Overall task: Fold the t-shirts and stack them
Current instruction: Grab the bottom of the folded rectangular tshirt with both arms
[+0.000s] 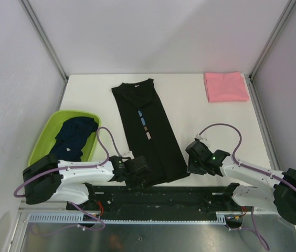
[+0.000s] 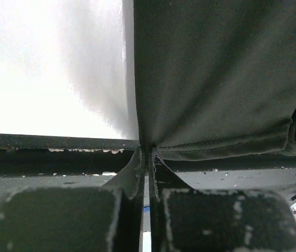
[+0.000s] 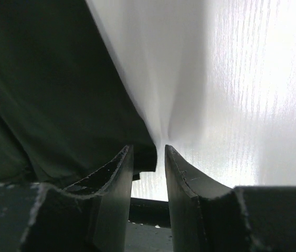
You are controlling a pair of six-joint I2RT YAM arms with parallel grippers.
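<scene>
Lying on the table (image 1: 200, 121), black shirt (image 1: 148, 131) points its hem at both grippers | left gripper (image 2: 149, 157) clamped together on hem's left corner | right gripper (image 3: 148, 152) at hem's right corner, jaws partly apart, cloth beside 1 finger, unclamped | pink shirt (image 1: 225, 86) far right of black shirt | navy shirts (image 1: 74, 137) in green basin (image 1: 45, 134) left of it
</scene>
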